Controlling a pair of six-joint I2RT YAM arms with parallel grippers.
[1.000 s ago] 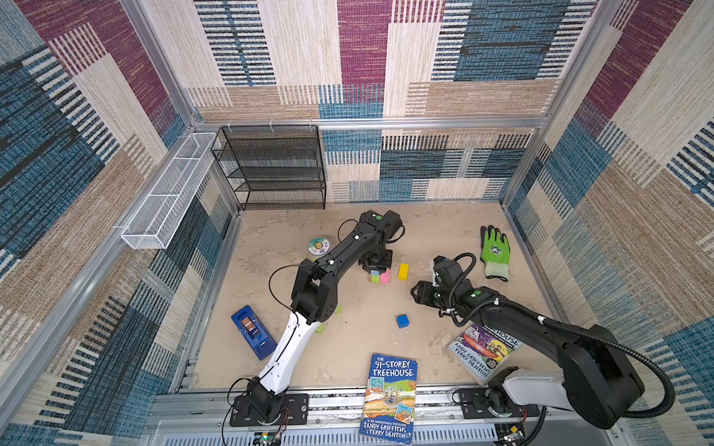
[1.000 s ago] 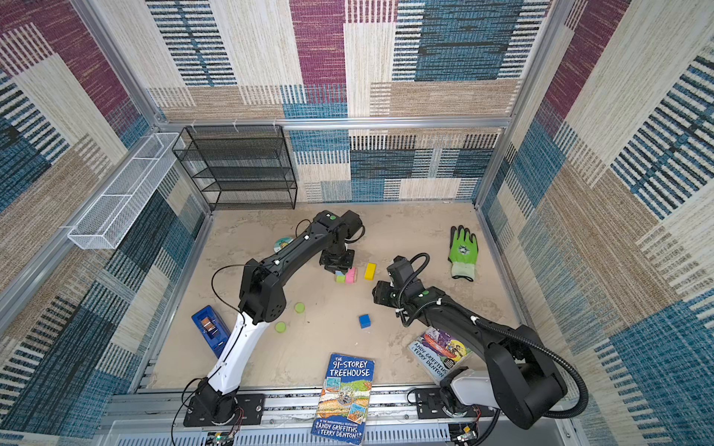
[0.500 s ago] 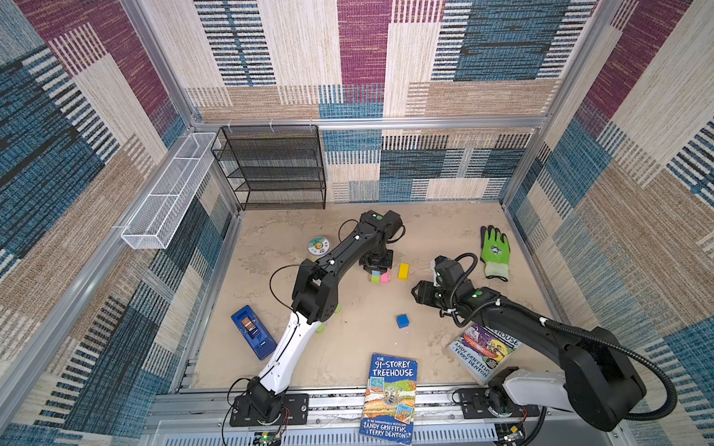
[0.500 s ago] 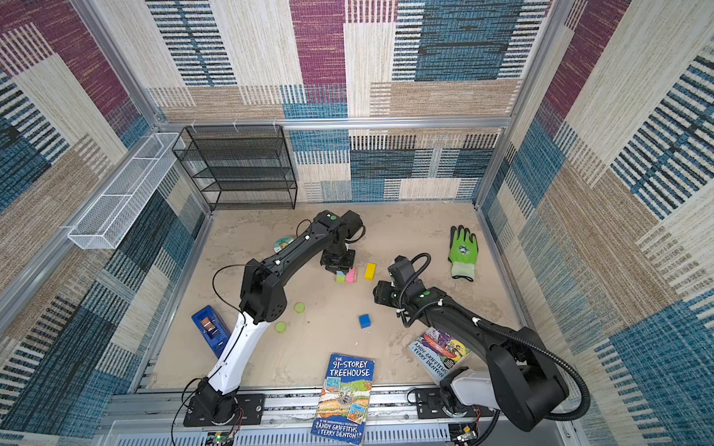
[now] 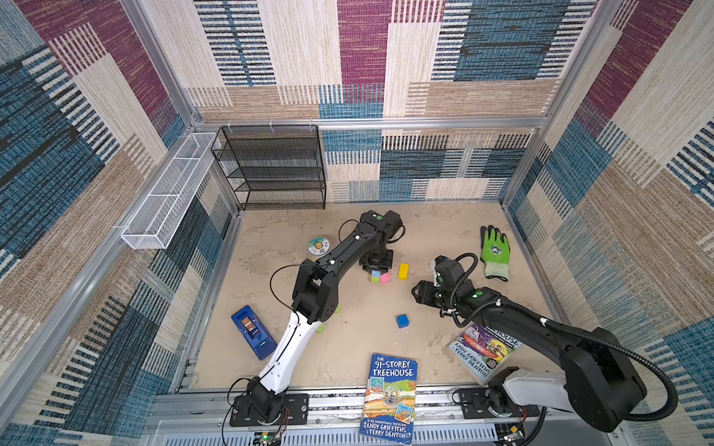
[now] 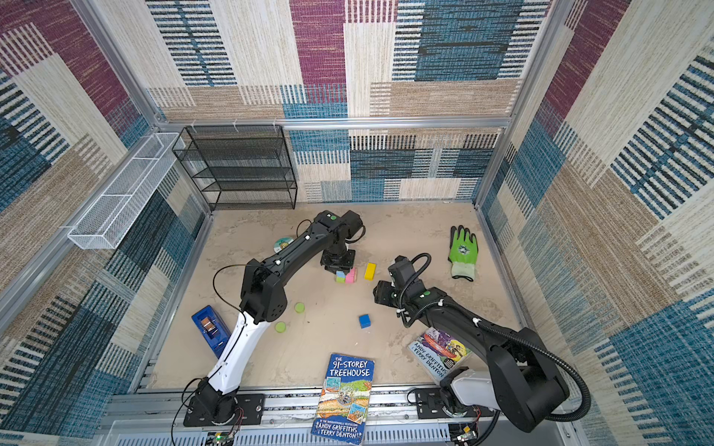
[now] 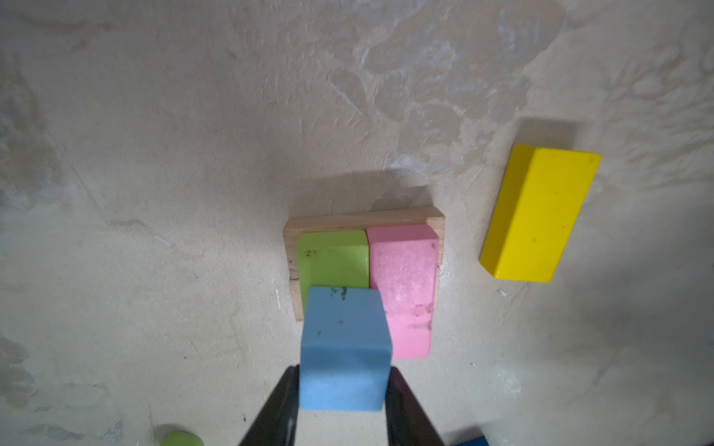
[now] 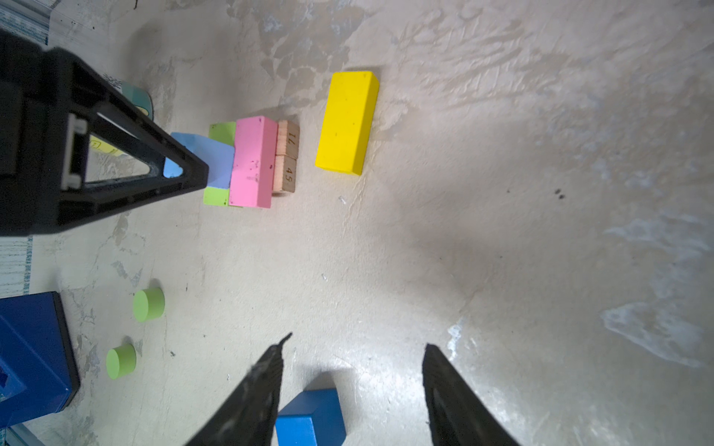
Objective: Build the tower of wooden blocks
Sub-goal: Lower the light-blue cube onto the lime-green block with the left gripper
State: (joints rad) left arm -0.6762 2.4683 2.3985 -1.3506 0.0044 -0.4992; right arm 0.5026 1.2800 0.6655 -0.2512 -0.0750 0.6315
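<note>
The tower [image 5: 380,276] is two tan bars [image 7: 363,222] on the floor with a lime oblong [image 7: 332,258] and a pink oblong [image 7: 403,289] side by side on them. My left gripper [image 7: 343,386] is shut on the light-blue cube [image 7: 344,347], which is at the lime oblong's top; I cannot tell if it rests there. A yellow oblong [image 5: 403,271] lies just right of the tower. My right gripper [image 8: 357,341] hangs open above the floor, with the dark-blue cube [image 8: 309,417] beside one finger. Two lime round pieces [image 6: 299,307] [image 6: 280,327] lie by the left arm.
A round tin [image 5: 319,246] stands behind the left arm and a flat dark-blue case [image 5: 253,337] lies front left. Two books [image 5: 390,397] [image 5: 483,347] lie at the front, a green glove [image 5: 494,251] at the right. A black mesh shelf [image 5: 274,170] fills the back left corner.
</note>
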